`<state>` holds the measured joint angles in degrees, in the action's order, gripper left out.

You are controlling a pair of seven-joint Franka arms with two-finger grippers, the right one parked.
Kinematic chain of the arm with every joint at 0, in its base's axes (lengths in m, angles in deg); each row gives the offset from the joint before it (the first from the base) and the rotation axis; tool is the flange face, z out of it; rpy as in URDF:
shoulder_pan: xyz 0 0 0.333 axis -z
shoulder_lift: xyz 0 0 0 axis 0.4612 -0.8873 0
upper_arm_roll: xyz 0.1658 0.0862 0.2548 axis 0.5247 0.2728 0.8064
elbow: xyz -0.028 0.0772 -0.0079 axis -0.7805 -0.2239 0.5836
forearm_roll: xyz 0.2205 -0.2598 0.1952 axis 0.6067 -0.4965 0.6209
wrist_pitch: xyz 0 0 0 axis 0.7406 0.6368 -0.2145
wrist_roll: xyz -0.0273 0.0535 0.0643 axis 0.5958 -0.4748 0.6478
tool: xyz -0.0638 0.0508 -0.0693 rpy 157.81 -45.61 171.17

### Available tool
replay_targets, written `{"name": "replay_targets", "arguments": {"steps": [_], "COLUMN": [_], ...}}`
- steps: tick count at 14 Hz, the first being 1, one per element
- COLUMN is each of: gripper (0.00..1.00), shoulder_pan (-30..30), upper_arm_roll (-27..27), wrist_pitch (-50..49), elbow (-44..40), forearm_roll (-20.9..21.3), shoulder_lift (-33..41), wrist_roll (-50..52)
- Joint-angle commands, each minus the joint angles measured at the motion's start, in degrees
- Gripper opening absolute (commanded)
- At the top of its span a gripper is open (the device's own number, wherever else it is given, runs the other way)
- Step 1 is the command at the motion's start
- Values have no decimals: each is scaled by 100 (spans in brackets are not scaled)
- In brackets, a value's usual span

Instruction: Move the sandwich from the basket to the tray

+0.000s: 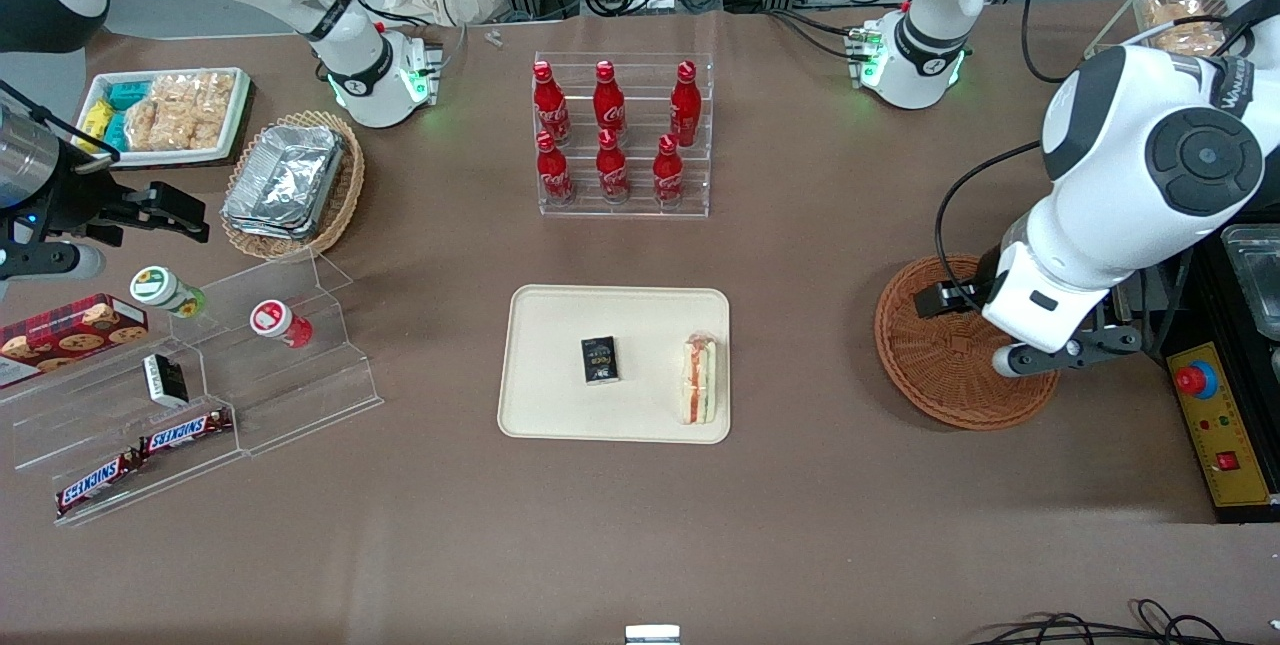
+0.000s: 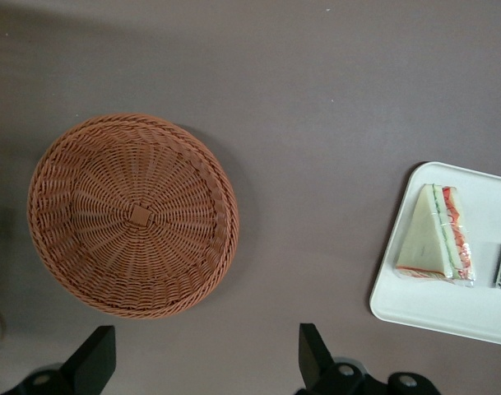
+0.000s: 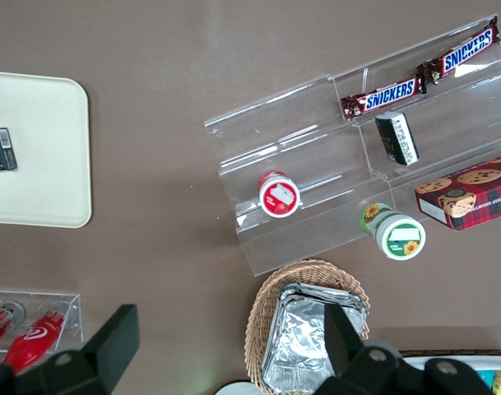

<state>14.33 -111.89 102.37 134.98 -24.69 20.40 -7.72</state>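
Sandwich (image 1: 698, 381) on tray (image 1: 560, 405); hand (image 2: 205, 362) spread above basket (image 2: 133, 215).

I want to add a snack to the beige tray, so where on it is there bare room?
The tray is bare from the small black box toward the parked arm's end. The sandwich fills the edge nearest the basket, where the open gripper hovers.
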Motion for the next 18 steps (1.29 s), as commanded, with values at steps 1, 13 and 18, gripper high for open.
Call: {"name": "replay_targets", "arguments": {"steps": [1,13,18], "gripper": [100,100,100], "shoulder_pan": [-119,1155,1146], "upper_arm_roll": [-20,2204,2186], "wrist_pitch": [8,88,-955], "elbow": [172,1624,378], "forearm_roll": [-113,-1001,-896], "shoulder_lift": [170,1700,876], "wrist_roll": [-141,-1758,-2328]}}
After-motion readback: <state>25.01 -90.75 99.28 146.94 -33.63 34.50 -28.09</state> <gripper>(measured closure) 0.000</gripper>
